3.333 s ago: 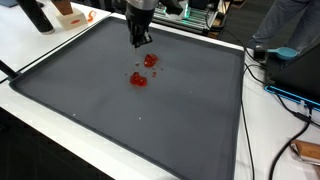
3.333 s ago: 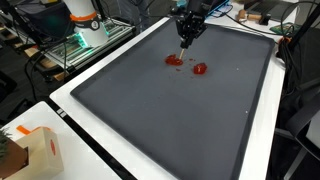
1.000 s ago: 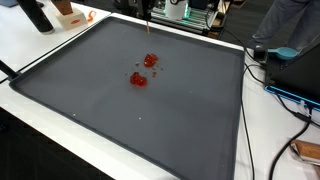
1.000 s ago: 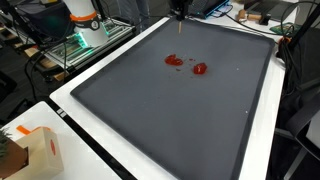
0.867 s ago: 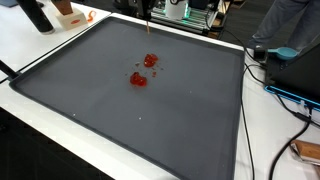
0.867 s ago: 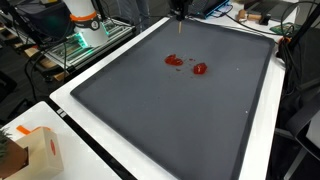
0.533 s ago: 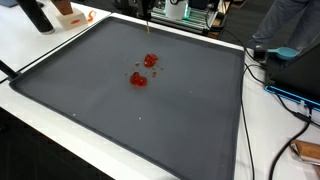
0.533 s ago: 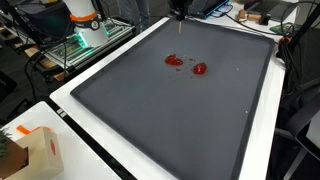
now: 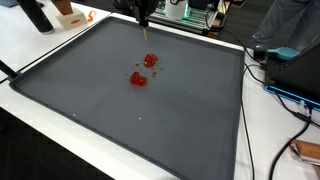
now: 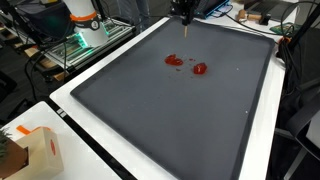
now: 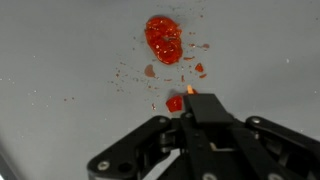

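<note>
My gripper (image 9: 144,16) hangs above the far edge of a large dark mat (image 9: 150,130), seen in both exterior views (image 10: 186,16). It is shut on a thin stick with an orange tip (image 9: 146,33) that points down over the mat (image 10: 170,120). Two red splats lie near the mat's far half: one (image 9: 150,61) nearer the gripper, one (image 9: 138,79) further from it; they also show in an exterior view (image 10: 174,60) (image 10: 200,69). In the wrist view the shut jaws (image 11: 192,104) hide most of the stick; its tip (image 11: 189,90) shows above a small red bit (image 11: 174,103), below a big red splat (image 11: 163,38).
The mat lies on a white table (image 9: 40,50). A dark bottle (image 9: 35,15) and a cream box (image 9: 68,15) stand at a far corner. A cardboard box (image 10: 40,150) sits on a near corner. Cables (image 9: 290,95) and a person (image 9: 290,30) are beside the table.
My gripper has moved up, so its body now shows at the top of both exterior views. The red splats have not moved.
</note>
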Robot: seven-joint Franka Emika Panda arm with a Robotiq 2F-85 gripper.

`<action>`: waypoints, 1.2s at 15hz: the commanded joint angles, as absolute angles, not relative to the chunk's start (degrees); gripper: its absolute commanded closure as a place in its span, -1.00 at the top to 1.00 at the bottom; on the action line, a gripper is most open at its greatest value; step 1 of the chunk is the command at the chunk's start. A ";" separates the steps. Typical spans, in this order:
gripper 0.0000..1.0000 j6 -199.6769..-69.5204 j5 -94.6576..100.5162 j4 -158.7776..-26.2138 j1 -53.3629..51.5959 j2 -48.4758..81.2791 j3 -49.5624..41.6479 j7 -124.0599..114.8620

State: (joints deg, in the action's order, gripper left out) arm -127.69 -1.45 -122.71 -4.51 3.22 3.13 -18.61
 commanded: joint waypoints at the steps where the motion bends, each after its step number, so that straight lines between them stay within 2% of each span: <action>1: -0.94 -131.07 -1.76 -120.57 -4.20 7.45 3.02 -16.58; 9: -0.94 -137.20 -2.05 -116.07 -4.19 15.11 2.24 -14.61; 18: -0.94 -137.13 -1.41 -112.73 -4.46 20.73 1.47 -14.15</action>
State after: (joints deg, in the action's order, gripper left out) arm -136.78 -1.45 -113.85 -4.43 18.81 2.01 -15.23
